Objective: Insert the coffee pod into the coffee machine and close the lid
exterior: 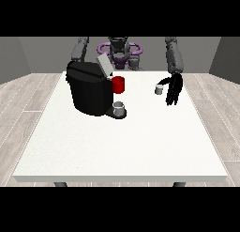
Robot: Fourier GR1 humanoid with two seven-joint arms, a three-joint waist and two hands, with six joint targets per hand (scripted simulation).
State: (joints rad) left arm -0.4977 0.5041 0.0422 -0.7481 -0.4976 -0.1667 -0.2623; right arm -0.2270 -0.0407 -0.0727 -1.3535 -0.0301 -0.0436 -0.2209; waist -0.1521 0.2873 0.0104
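Hanging beside the coffee pod (159,88) near the table (117,146)'s far edge, your hand at the view's right (173,89) has fingers straight, ready to grasp; the coffee machine (90,88)'s lid (104,65) stands raised for loading

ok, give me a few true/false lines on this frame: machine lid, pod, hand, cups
1. The grey lid of the black coffee machine stands raised. True.
2. The small white coffee pod already sits inside the machine. False: it lies on the white table, right of the machine.
3. The black hand at the view's right is beside the pod, fingers pointing down. True.
4. The red cup stands at the table's near edge. False: it is right by the machine, under the lid.
5. A small grey cup sits on the machine's base. True.
6. Both hands are over the table. True: the one at the view's left is partly hidden behind the machine.
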